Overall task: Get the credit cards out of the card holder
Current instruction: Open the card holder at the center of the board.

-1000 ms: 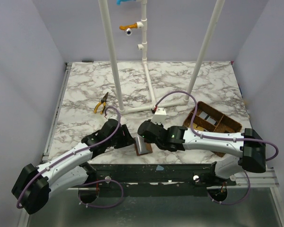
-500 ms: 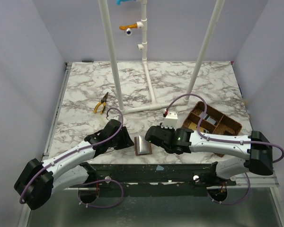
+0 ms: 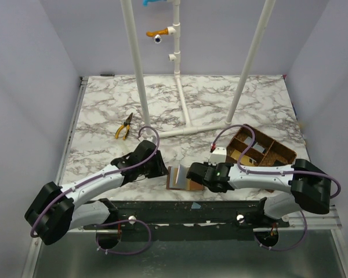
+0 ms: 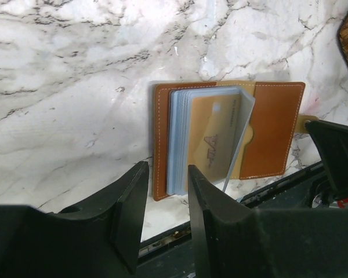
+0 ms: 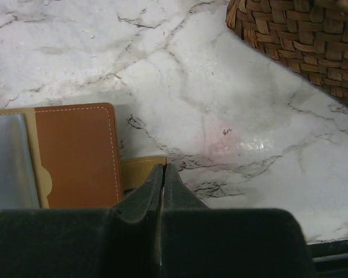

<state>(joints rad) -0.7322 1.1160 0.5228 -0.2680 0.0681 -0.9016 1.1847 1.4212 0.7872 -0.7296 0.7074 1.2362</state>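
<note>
From above, the card holder (image 3: 180,177) lies open on the marble table (image 3: 104,110), close to its near edge, between the two arms. The left gripper (image 3: 161,169) is just at its left side and the right gripper (image 3: 192,174) at its right. A woven basket (image 3: 281,152) stands just beyond the right arm, yellow-handled pliers (image 3: 124,127) lie well apart at the back left, and a white pipe frame (image 3: 180,92) rises behind.

In the left wrist view, the left jaws stand apart with a narrow gap over the holder's left edge, gripping nothing. The clear pockets (image 4: 180,139) fan up (one leaf leans right), and a yellowish card (image 4: 216,145) shows inside them.

In the right wrist view, the right fingers are pressed flat together, their tip at the snap tab (image 5: 140,172). Whether they press on it I cannot tell.
</note>
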